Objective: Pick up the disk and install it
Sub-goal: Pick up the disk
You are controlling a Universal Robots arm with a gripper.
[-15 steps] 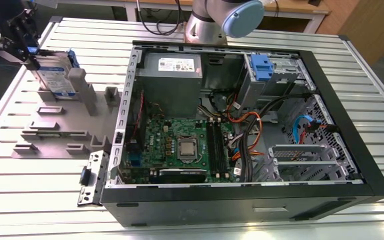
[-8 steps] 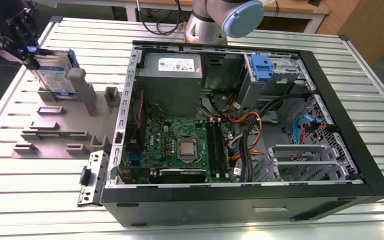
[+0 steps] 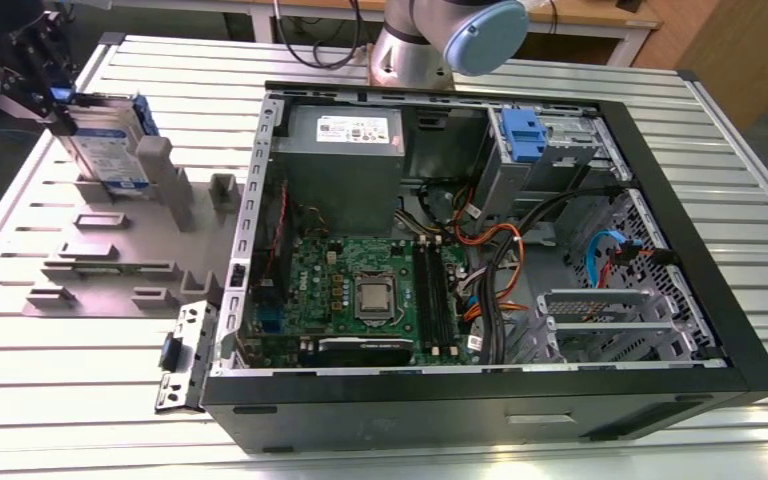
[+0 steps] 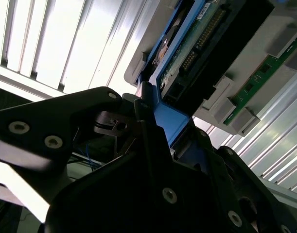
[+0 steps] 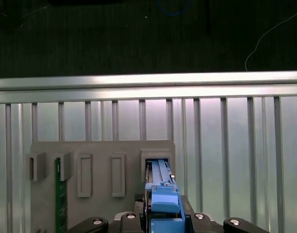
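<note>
The pincer [image 3: 40, 78] is clamped on the disk [image 3: 101, 150]. In both wrist views its black fingers [image 4: 143, 121] press from either side on the blue rail at the disk's near end. The disk hangs straight out from the pincer, its blue edge [image 5: 160, 191] running away from the fingertips. Its far end meets a pocket of the grey holder block [image 5: 102, 150] directly beyond. Whether that end sits fully in the pocket I cannot tell. In the second wrist view the disk's [image 4: 197, 46] underside with its connector pins lies just past the fingers. A green circuit board [image 4: 265, 73] stands in another slot of the same block, to one side of the pincer's line [image 5: 61, 194]. The block [image 3: 117, 265] rests on the ribbed metal tabletop [image 3: 64, 400], which spreads out beneath the pincer. Well away from the pincer, toward the exterior view's right, an open computer case [image 3: 491, 400] lies on its side. Inside it are a motherboard [image 3: 357, 290], a grey power supply box [image 3: 344, 135] and a blue latch piece [image 3: 523, 135] in the drive bay. Behind the case rises the arm's base [image 3: 418, 45].
</note>
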